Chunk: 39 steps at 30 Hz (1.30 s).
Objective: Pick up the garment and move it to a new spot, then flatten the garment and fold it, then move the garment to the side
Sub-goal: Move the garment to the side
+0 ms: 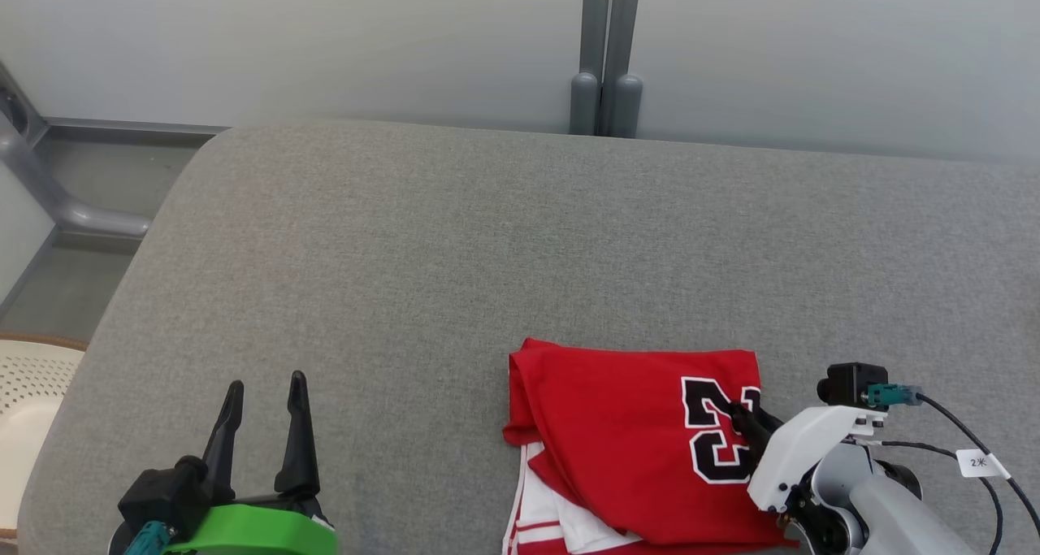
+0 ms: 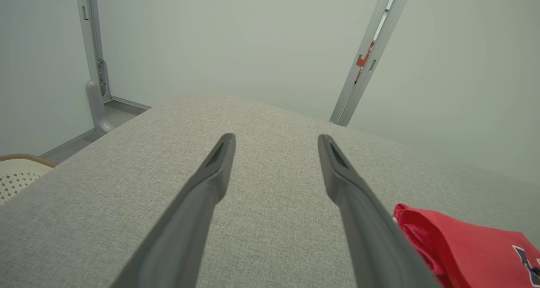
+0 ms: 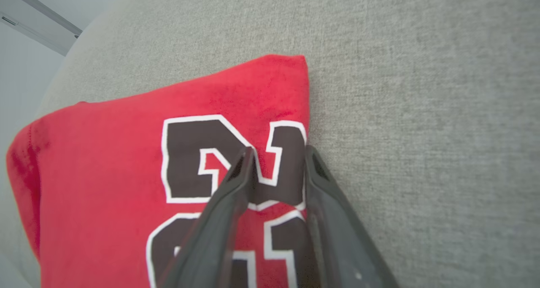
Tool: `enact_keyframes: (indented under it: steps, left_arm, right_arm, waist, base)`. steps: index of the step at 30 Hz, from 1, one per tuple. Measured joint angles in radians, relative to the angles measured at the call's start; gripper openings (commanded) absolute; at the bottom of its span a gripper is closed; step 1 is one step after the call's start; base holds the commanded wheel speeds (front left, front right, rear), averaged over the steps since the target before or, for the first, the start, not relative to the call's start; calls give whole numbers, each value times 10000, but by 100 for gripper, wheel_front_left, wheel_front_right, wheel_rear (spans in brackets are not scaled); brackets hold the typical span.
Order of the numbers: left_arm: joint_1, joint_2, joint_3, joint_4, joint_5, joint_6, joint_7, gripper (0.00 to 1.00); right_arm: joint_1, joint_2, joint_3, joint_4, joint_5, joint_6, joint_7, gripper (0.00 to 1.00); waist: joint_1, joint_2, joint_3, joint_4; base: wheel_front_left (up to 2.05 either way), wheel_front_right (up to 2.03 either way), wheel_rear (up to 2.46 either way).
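The folded red garment (image 1: pixel 617 433) lies on the grey cushion (image 1: pixel 487 238), at 5 o'clock in the head view. The right gripper (image 3: pixel 279 149) stands half closed at the garment's 3 o'clock edge; whether it pinches cloth, I cannot tell. The left gripper (image 1: pixel 266 380), at 7 o'clock, is wide open and holds nothing.

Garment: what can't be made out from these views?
Garment near edge: head view, cut by the bottom edge, right side behind the forearm.
Number print: right wrist view, lower part cut off, fingers cover part.
Right gripper jaws: whether they pinch cloth; fingers hide contact.
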Motion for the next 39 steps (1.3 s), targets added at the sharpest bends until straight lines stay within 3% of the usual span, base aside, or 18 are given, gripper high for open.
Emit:
enact_keyframes:
  steps: [11, 21, 39]
  left_arm:
    - [-58, -42, -395, -165, -198, -79, 0, 100]
    - [-549, -65, -1057, -288, -192, -84, 0, 100]
    - [-1447, 79, -1806, -151, 0, -163, 0, 100]
  right_arm:
    - [-636, -825, 750, -637, 276, 2, -1035, 0]
    - [-1189, -1787, 918, -1204, 299, 2, -1189, 0]
    - [-1666, -1749, 1020, -1392, 633, 2, -1933, 0]
  waist:
    - [0, 0, -43, -693]
    - [0, 0, -12, -2189]
    - [0, 0, 606, -5251]
  base:
    - [0, 0, 0]
    - [0, 0, 0]
    - [0, 0, 0]
